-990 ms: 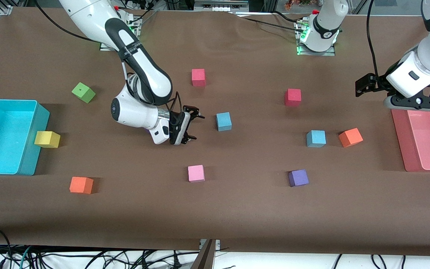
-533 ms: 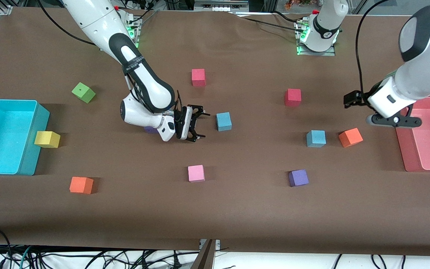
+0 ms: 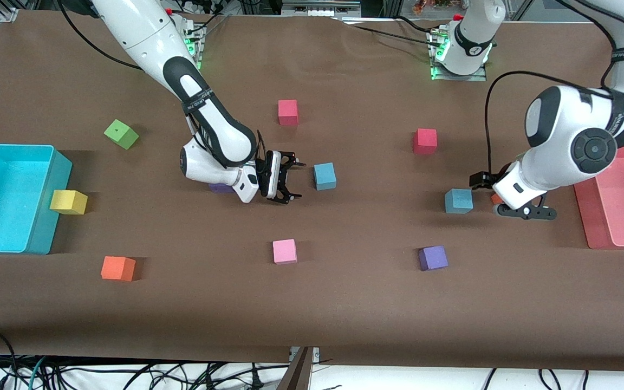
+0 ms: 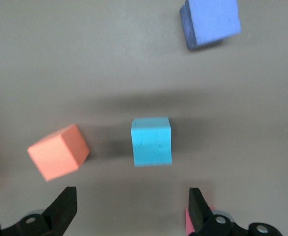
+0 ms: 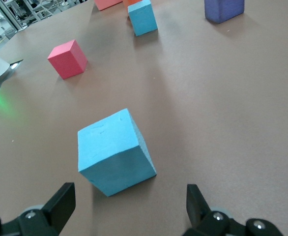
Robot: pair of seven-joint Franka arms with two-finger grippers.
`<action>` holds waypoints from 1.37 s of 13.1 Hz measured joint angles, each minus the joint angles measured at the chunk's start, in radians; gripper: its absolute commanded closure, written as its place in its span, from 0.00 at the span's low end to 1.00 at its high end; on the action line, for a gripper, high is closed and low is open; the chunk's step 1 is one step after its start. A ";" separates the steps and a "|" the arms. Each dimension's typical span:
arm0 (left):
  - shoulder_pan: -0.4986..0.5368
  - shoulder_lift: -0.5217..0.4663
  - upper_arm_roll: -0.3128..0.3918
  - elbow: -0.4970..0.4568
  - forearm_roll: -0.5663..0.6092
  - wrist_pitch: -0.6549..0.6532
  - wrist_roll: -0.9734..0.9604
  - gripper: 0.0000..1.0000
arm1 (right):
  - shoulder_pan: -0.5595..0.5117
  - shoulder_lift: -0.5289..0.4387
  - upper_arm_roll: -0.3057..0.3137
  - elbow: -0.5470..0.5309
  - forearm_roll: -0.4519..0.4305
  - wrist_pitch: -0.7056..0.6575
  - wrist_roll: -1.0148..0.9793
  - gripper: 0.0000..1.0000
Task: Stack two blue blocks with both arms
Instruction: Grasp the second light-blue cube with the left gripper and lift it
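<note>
In the front view a matte brown sheet covers the table (image 3: 344, 303), with faint creases near the robots' bases. The right gripper (image 3: 288, 177), black and two-fingered, points sideways just above the sheet with its fingers spread wide and nothing between them; one blue block (image 3: 324, 176), a soft-looking foam cube with square edges, sits just beside its fingertips toward the left arm's end. The second blue block (image 3: 459, 200) lies well apart from the first, toward the left arm's end and slightly nearer the camera. The left gripper (image 3: 479, 180) hangs well above the sheet near this block, also empty, and the glossy white arm hides most of an orange cube (image 3: 495, 198). A purple cube (image 3: 433, 258) rests nearer the camera than the second block. In the left wrist view the second blue block (image 4: 151, 140) lies flat on the sheet ahead of the widely parted black fingers (image 4: 61, 212), with the orange cube (image 4: 59, 151) beside it, turned at an angle, and the purple cube (image 4: 211, 21) farther off. In the right wrist view the first blue block (image 5: 115, 151) fills the middle, its foam top faintly scuffed, ahead of the open fingers (image 5: 59, 205), untouched; the other blue block (image 5: 143, 17) shows small in the distance.
</note>
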 measured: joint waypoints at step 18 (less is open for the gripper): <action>-0.035 0.136 -0.005 -0.254 -0.061 0.450 -0.019 0.36 | -0.005 0.023 0.011 0.016 0.006 -0.009 -0.044 0.00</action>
